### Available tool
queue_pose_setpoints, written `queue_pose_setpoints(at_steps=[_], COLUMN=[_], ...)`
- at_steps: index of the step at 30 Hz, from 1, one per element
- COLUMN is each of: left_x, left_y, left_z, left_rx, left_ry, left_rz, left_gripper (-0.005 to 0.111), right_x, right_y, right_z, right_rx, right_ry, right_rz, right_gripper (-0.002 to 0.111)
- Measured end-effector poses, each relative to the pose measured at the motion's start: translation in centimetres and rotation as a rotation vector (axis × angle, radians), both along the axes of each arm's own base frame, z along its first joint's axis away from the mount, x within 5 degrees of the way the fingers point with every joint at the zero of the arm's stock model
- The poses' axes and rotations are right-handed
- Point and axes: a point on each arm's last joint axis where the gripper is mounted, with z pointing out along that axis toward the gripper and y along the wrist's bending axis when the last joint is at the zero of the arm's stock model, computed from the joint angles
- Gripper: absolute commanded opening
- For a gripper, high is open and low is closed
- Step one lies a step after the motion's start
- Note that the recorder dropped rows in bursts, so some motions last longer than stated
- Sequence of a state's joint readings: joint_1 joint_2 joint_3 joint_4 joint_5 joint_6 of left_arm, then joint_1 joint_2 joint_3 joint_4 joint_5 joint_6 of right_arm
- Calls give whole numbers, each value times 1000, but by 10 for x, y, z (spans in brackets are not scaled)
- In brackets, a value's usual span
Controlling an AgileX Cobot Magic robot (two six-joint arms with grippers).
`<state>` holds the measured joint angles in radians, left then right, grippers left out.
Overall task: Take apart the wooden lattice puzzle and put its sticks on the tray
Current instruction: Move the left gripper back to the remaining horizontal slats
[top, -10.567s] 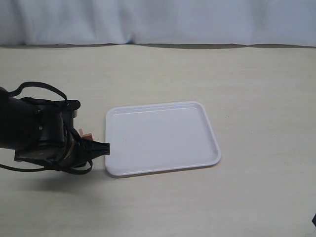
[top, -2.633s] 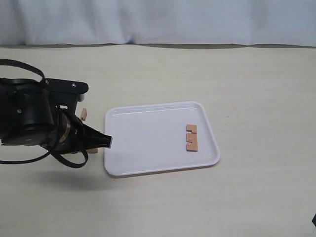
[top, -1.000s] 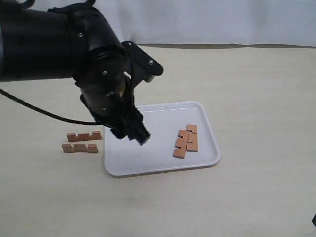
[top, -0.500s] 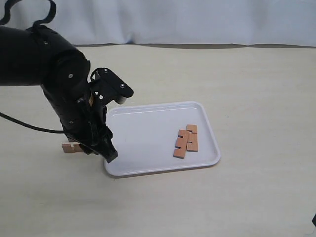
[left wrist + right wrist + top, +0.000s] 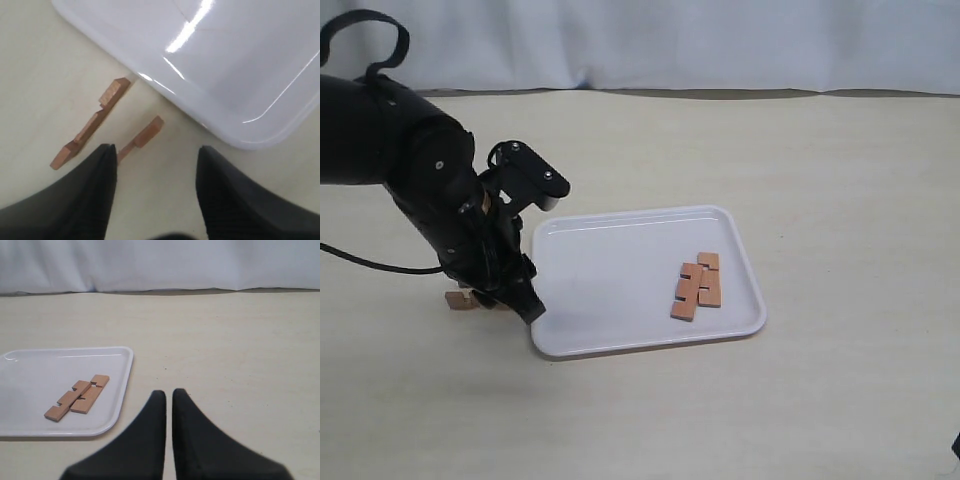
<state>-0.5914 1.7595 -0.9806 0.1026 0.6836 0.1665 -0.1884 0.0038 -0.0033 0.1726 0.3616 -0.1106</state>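
No assembled lattice shows; the puzzle's sticks lie apart. Two reddish-brown sticks [image 5: 697, 285] lie side by side on the right part of the white tray [image 5: 610, 270], also seen as the stick pair [image 5: 77, 397] on the tray [image 5: 30, 375]. Two more notched sticks lie on the table beside the tray's rim [image 5: 225, 125]: a longer-looking stick [image 5: 92, 127] and a second stick [image 5: 144, 136] partly behind one finger. My left gripper [image 5: 156, 149] hovers open just over them, holding nothing. In the exterior view the left arm [image 5: 440, 210] hides all but one stick end [image 5: 458, 300]. My right gripper [image 5: 168, 392] is shut and empty, off the tray.
The beige tabletop [image 5: 840, 200] stretches to the right of and behind the tray. A white cloth backdrop [image 5: 720, 40] closes off the far edge. The left arm's black cable [image 5: 360, 262] loops over the table at the left.
The left arm has swung from above the tray's left half down to the table beside its left edge, covering the two loose sticks. The sticks on the tray have stayed put.
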Motion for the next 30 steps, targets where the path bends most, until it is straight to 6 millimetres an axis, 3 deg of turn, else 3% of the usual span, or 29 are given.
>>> queue_pose_setpoints(at_steps=[16,30], left_x=[3,7], left_y=[-2,-5], left_z=[-29,-31], left_rx=[40,15], left_ry=[63,30], left_rz=[-3,-9], left_gripper=[47,47], right_x=[0,0], right_y=[0,0], right_z=[0,0], right_rx=[0,0], right_ry=[0,0], right_rz=[0,0], right_gripper=[5,5])
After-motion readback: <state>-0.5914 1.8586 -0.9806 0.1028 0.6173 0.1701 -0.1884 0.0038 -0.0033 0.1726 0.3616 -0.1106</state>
